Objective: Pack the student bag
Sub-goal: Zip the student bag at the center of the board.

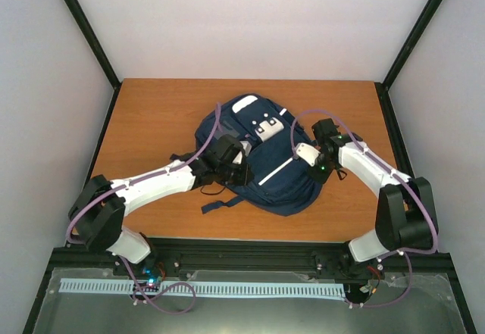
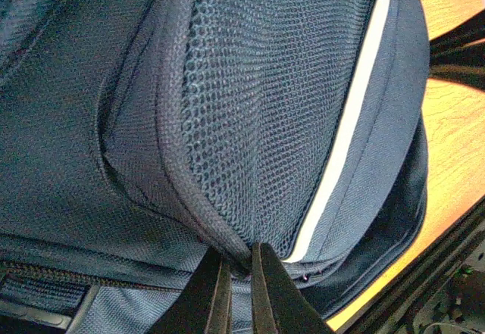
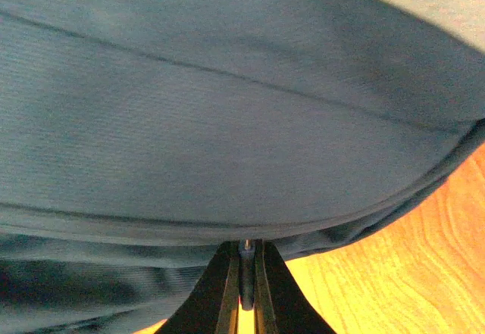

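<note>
The left hand [image 2: 241,254] pinches the student bag's [image 1: 271,188] mesh pocket [image 2: 265,99] hem; right hand [image 3: 245,248] pinches its edge.

Overhead cam, wrist cams tight on bag [image 1: 282,188]

A wooden table [image 1: 151,114] with an orange-brown top sits between plain white walls [image 1: 250,23] and black corner posts [image 1: 83,27], with a black rail [image 1: 250,254] and a white slotted strip [image 1: 227,288] along its near edge.

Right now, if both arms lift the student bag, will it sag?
Probably sags: the student bag is soft fabric, slumped flat on the table. Grip likely holds: the left gripper pinches coarse mesh edging; the right gripper clamps fabric too.
</note>
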